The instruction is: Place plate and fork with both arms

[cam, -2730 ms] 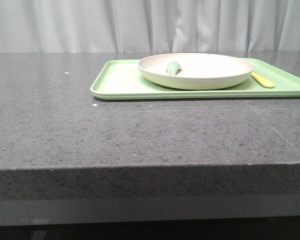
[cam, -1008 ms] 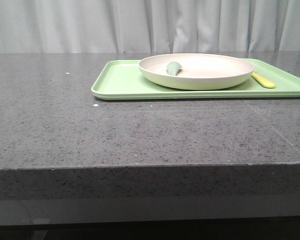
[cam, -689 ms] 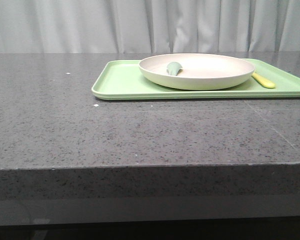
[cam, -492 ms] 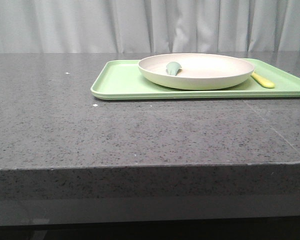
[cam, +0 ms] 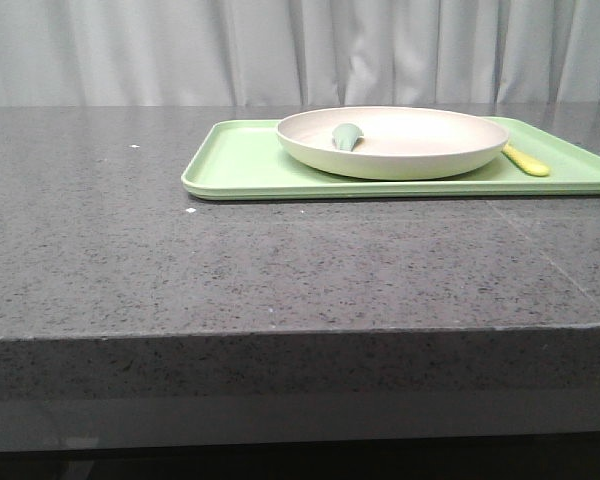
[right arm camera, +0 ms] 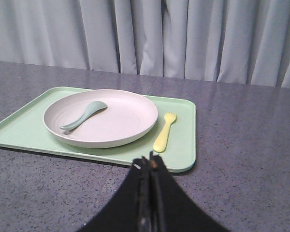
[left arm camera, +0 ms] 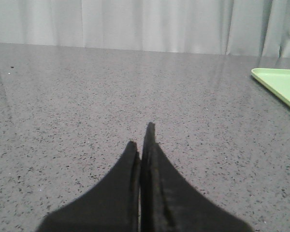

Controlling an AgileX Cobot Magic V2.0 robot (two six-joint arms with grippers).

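Note:
The cream-white plate [cam: 393,141] sits on the light-green tray [cam: 240,165] at the back right of the table; it also shows in the right wrist view [right arm camera: 101,117]. The pale-yellow fork [cam: 526,159] lies on the tray right of the plate, apart from it, also in the right wrist view [right arm camera: 165,132]. My right gripper [right arm camera: 148,161] is shut and empty, short of the tray's near edge [right arm camera: 181,159]. My left gripper [left arm camera: 141,137] is shut and empty over bare table, left of the tray's corner [left arm camera: 280,84]. Neither gripper shows in the front view.
A pale grey-green spoon [cam: 347,136] lies in the plate, also in the right wrist view [right arm camera: 82,116]. The dark speckled table [cam: 280,260] has its front edge near the camera. A grey curtain [cam: 300,50] hangs behind the table.
The tray with plate and fork wobbled by a few pixels and sits where it did. No arm appears in the front view.

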